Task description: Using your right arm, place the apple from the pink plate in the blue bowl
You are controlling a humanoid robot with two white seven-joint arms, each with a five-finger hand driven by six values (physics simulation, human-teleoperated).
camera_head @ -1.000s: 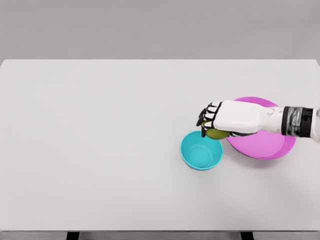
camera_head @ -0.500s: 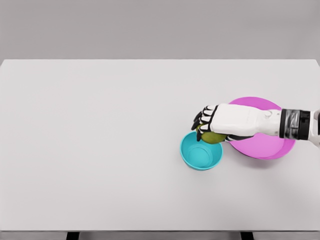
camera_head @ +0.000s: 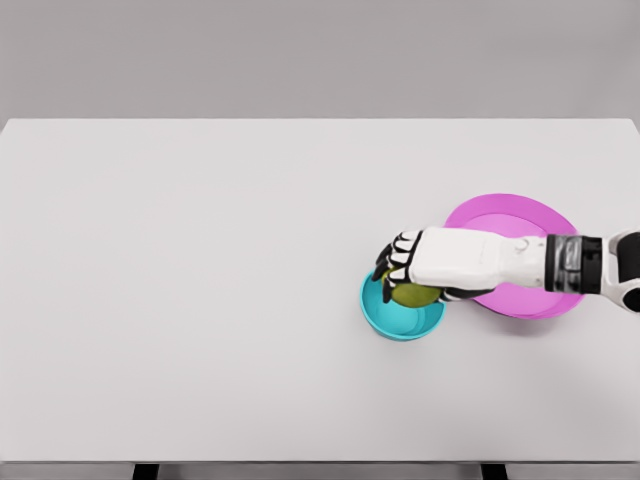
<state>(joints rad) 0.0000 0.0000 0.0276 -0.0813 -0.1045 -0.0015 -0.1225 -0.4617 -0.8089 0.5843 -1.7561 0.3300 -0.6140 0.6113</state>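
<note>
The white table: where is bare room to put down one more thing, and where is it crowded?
The white table is bare along its whole left half, across the far strip behind the round pink plate, and along the near edge. It is crowded right of the middle: the small blue bowl lies beside the plate, with the right hand holding the green apple over the bowl.

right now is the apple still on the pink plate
No, the right hand holds the apple over the blue bowl, off the pink plate.
</note>
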